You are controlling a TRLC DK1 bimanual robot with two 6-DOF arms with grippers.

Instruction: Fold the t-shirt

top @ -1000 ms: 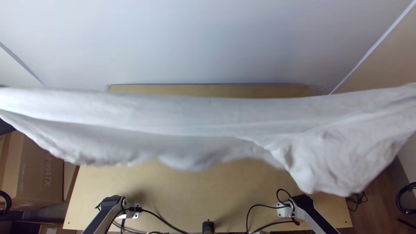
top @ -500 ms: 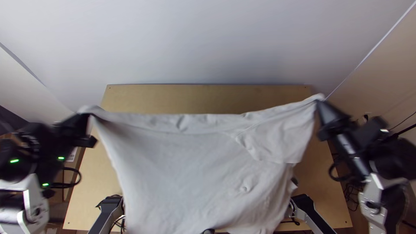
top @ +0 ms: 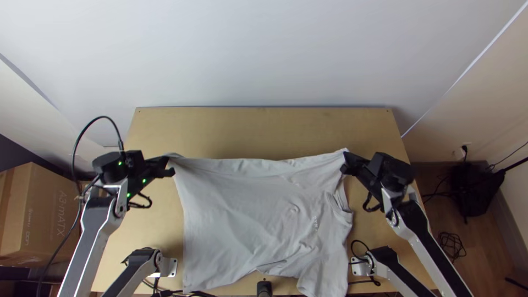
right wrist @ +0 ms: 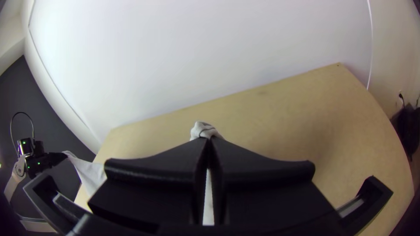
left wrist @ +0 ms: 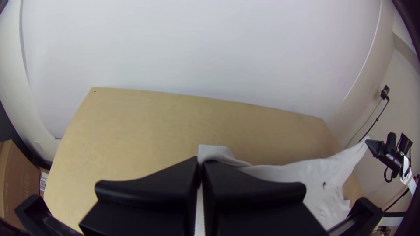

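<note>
Top view: 1 white t-shirt (top: 258, 214), mostly unfolded w/ some creases, its far edge stretched btwn 1 L pincer (top: 169, 166) & 1 R pincer (top: 345, 165) — over near part of 1 wooden surface (top: 264, 129). 1 cardboard box (top: 49, 220), far L.

L wrist view: L pincer (left wrist: 201, 161) closed — grips 1 t-shirt corner.

R wrist view: R pincer (right wrist: 209, 140) closed on another corner.

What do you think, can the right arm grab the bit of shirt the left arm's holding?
Probably not as things are: the right gripper is busy pinching another part of the t-shirt, and the left gripper is in the way, clamped on the bit you mean.
</note>
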